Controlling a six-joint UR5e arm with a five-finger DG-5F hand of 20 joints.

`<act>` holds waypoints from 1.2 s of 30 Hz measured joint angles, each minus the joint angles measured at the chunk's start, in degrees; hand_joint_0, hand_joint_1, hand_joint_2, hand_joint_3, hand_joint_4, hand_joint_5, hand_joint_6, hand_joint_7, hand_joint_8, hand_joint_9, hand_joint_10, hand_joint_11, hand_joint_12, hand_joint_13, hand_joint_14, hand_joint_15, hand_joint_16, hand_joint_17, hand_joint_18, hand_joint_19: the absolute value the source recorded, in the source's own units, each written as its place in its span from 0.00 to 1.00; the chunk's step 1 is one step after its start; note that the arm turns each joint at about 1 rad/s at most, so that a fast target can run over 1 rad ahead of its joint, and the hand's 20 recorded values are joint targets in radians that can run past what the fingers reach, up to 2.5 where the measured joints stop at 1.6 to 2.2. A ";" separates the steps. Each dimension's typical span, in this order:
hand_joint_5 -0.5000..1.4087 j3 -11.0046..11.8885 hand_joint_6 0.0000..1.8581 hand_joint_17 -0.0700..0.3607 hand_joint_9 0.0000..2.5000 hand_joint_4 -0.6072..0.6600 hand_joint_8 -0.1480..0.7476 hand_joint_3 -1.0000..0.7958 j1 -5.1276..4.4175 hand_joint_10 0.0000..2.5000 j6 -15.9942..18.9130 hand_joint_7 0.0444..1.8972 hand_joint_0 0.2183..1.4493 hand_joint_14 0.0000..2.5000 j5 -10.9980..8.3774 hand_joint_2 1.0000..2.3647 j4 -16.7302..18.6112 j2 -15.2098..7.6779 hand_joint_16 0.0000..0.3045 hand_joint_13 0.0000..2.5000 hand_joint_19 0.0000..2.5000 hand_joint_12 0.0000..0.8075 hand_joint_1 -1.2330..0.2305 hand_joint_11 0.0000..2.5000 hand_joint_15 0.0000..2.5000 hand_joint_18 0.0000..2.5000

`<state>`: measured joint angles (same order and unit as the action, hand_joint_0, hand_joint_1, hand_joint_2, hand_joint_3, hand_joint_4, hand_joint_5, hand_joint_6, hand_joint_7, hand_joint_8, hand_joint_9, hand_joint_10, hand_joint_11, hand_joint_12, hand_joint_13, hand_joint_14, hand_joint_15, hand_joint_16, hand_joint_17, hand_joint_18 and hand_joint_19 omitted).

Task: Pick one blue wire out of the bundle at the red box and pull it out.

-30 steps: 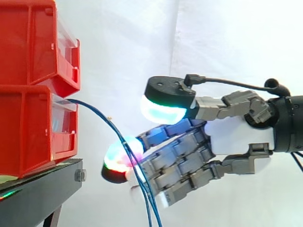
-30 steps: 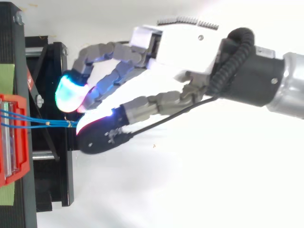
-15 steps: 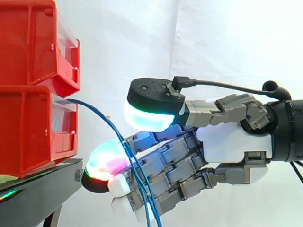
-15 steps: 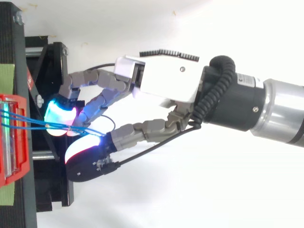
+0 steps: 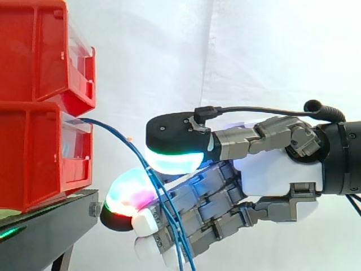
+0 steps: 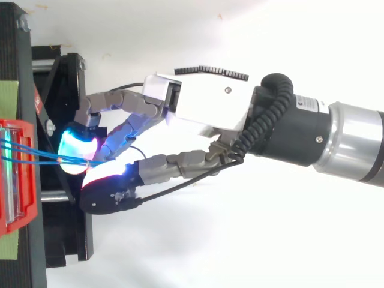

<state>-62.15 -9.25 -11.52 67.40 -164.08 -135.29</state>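
Thin blue wires [image 5: 113, 131] come out of the front of the lower red box [image 5: 34, 158] and arc down to the right. In the top view they run from the box [image 6: 18, 180] as a narrow fan of wires [image 6: 36, 155] that meets at the fingertips. My hand [image 5: 276, 169] reaches in from the right at the height of the box's lower half. Its thumb pad [image 5: 175, 158] is held over the wires, close to a glowing fingertip pad [image 5: 130, 195]. Below the pads the wires hang down across the curled fingers.
A second red bin [image 5: 39, 51] is stacked above the lower box. Both rest on a black stand [image 5: 45, 231] with a frame [image 6: 66, 228] jutting toward the hand. A white curtain hangs behind.
The hand moved left toward the box and lowered its thumb toward the wires, narrowing the gap to the fingertip. The wires now lie between the pads.
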 measured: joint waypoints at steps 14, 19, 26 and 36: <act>0.17 0.00 0.45 0.44 0.32 0.68 0.54 0.43 0.02 0.00 0.01 0.34 0.31 0.00 0.02 0.01 -0.01 0.02 0.17 0.33 0.11 0.50 0.37 0.08 0.10 0.30; 0.16 0.01 0.47 0.44 0.32 0.67 0.55 0.45 0.08 0.00 0.01 0.33 0.31 0.00 0.09 0.01 -0.02 0.02 0.18 0.34 0.11 0.50 0.37 0.09 0.11 0.31; 0.16 0.01 0.49 0.46 0.33 0.68 0.57 0.48 0.10 0.00 0.41 0.30 0.31 0.00 0.16 0.00 -0.02 0.03 0.19 0.35 0.11 0.52 0.37 0.11 0.11 0.32; 0.16 0.01 0.49 0.46 0.33 0.69 0.57 0.44 0.11 0.00 1.98 0.31 0.30 0.00 2.04 0.01 -0.03 0.08 0.19 0.35 0.12 0.52 0.38 0.11 0.12 0.33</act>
<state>-62.14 -9.14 -9.54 69.44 -164.10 -135.21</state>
